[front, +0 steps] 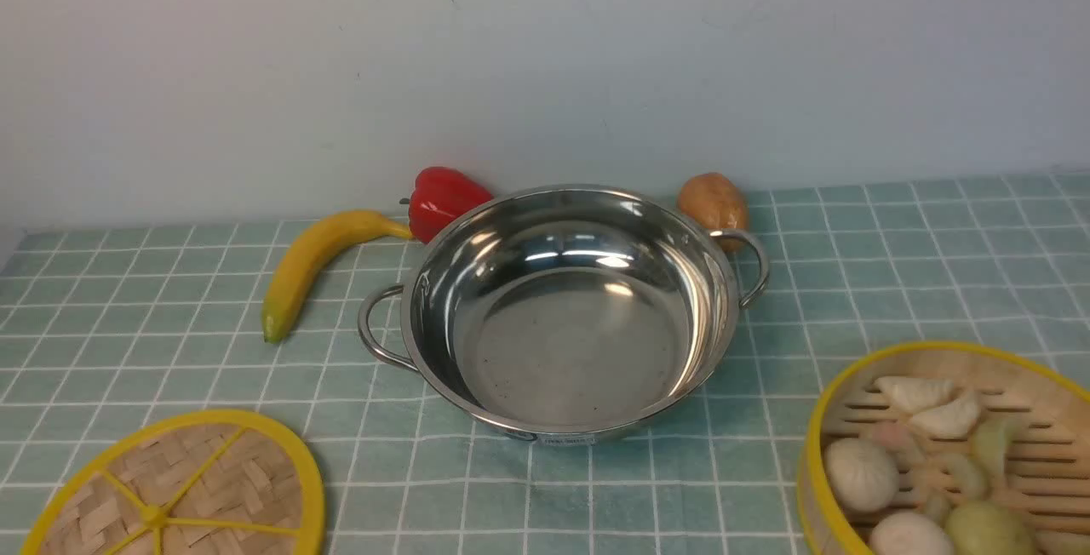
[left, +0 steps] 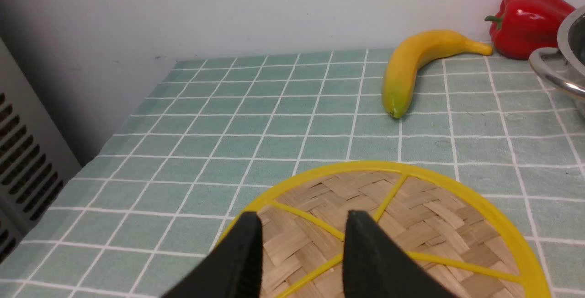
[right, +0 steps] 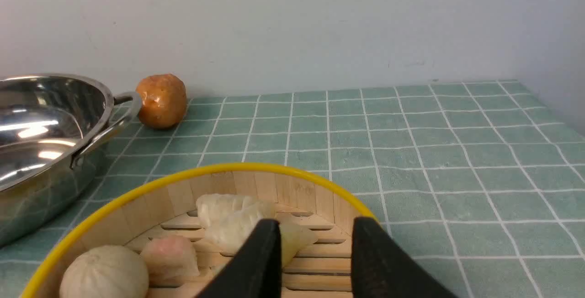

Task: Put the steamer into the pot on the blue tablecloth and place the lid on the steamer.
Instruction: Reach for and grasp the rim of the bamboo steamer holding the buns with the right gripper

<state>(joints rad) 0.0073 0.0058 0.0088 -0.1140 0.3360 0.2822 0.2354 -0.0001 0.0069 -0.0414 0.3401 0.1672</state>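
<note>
The shiny steel pot [front: 570, 342] stands empty mid-table on the blue tablecloth [front: 894, 266]. The flat woven lid [front: 170, 487] lies on the cloth at front left. In the left wrist view my left gripper [left: 303, 215] hovers over the lid [left: 411, 225], open, nothing between its fingers. The steamer [front: 1013, 385] with white and green buns and dumplings sits at front right. In the right wrist view my right gripper [right: 318, 221] is open over the steamer, gripping nothing. Neither gripper shows in the front view.
A banana [front: 311, 261] lies left of the pot, a red pepper [front: 443, 197] and a brown potato [front: 714, 202] close behind it, near the white wall. A grey vented panel [left: 23, 151] stands beyond the table's left edge.
</note>
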